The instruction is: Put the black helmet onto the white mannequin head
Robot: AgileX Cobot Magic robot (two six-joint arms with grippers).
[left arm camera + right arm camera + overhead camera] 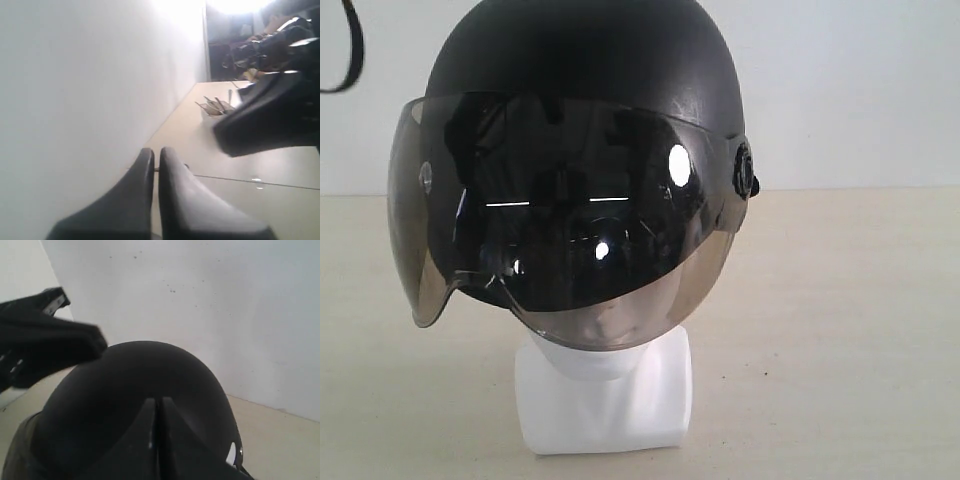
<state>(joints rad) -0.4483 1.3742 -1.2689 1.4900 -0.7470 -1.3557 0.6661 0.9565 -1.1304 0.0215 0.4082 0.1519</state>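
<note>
I have the round, matte black helmet [580, 60] seated over the smooth white mannequin head [605, 390]. Its smoky tinted visor [570, 220] hangs down across the moulded face. Only the chin and the blocky neck base show below it. The base stands on the pale desk [840, 350], well short of the far edge where the desk meets the wall [860, 90].

The right gripper [157, 405] has its jaws clenched flat against each other, with nothing between them. The helmet's crown [135, 375] lies straight ahead of their tips and very near. I cannot tell whether they touch it. The left gripper [156, 152] has its jaws slightly apart and empty. It points along the wall with no helmet in its wrist view, so I judge the right arm the nearer one.

The helmet's front-to-back axis runs toward the exterior camera, visor forward, with one side pivot knob [745, 172] showing. The placing looks done to me. What matters now is that the crown sits directly under the right jaws, so I would draw them away from the shell, not across it, to avoid twisting the helmet.
</note>
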